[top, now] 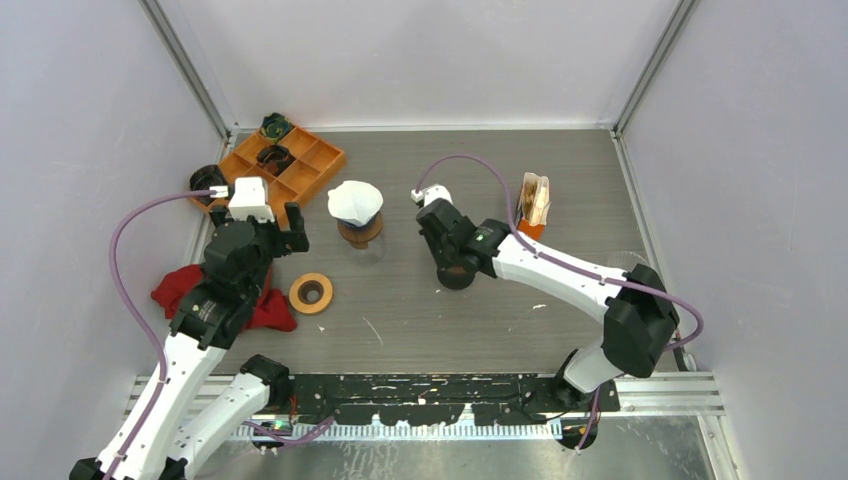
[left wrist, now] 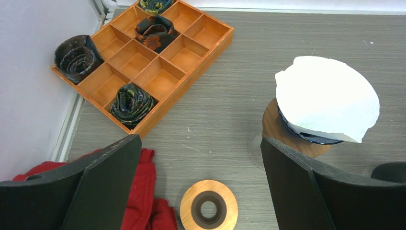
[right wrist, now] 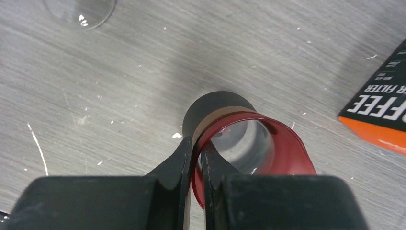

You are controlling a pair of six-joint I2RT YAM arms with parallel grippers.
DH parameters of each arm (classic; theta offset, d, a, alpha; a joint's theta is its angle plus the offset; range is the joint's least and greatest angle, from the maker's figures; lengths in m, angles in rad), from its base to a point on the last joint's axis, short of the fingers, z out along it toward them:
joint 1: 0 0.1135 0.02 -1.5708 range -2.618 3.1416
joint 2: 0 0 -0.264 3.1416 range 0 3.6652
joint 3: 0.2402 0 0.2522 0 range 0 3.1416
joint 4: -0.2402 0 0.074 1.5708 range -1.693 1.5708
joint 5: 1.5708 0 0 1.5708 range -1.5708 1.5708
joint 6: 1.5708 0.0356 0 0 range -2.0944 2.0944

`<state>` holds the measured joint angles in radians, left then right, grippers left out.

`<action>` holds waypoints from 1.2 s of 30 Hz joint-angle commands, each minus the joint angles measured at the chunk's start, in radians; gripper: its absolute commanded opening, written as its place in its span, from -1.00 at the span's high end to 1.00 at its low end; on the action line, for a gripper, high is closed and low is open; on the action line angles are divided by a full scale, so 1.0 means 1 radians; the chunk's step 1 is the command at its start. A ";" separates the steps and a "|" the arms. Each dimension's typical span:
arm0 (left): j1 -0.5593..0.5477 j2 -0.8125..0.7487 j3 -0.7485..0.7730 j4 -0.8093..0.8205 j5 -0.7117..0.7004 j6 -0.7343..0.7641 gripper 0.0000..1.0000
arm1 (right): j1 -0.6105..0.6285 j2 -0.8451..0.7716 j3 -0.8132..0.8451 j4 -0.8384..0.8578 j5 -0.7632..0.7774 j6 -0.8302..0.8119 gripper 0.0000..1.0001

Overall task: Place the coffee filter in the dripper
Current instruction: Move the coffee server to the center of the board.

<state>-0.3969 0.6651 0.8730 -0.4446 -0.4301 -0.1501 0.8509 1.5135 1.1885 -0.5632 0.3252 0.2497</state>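
**Filter sits on dripper; left tool open beside it, right tool clamped on a red cup**

Top view. The white paper coffee filter rests on top of the dark, wood-collared dripper, towards the far edge of the grey table and left of its middle. The left gripper hangs just left of the dripper, apart from both it and the filter. An orange wooden compartment tray lies in the far-left corner. A red cloth is by the left edge, and a flat wooden ring lies between the cloth and the dripper. The right gripper is to the right of the dripper, apart from it. An orange filter box stands nearer the right edge.

Left wrist view. The fingers are spread wide with nothing between them. The filter covers the dripper's mouth and tilts slightly, ahead of the right finger. Whether it is seated down inside cannot be told.

Right wrist view. The fingers are pinched on the rim of a red translucent cup held above the table. The filter box corner shows at right.
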 commanded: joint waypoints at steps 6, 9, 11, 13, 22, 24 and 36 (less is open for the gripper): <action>0.006 -0.008 0.000 0.069 -0.029 0.002 -0.98 | 0.122 -0.011 -0.013 0.077 0.077 0.095 0.92; 0.006 -0.007 -0.001 0.069 -0.034 0.003 -0.98 | 0.146 0.004 -0.016 0.083 0.064 0.106 0.92; 0.006 -0.006 -0.001 0.069 -0.034 0.003 -0.98 | 0.165 0.010 -0.020 0.095 0.062 0.100 0.91; 0.006 -0.005 0.000 0.069 -0.033 0.004 -0.98 | 0.178 0.020 -0.026 0.109 0.054 0.094 0.91; 0.006 0.005 0.000 0.067 -0.035 0.003 -0.98 | 0.201 0.060 -0.028 0.132 0.045 0.070 0.89; 0.006 0.004 0.000 0.067 -0.036 0.004 -0.98 | 0.201 0.057 -0.030 0.133 0.038 0.066 0.86; 0.006 0.024 0.011 0.046 -0.030 -0.040 -0.98 | 0.204 0.008 -0.009 0.118 0.035 0.046 0.31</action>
<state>-0.3969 0.6834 0.8688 -0.4446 -0.4469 -0.1539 1.0481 1.5650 1.1507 -0.4770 0.3500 0.3130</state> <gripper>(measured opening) 0.992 0.303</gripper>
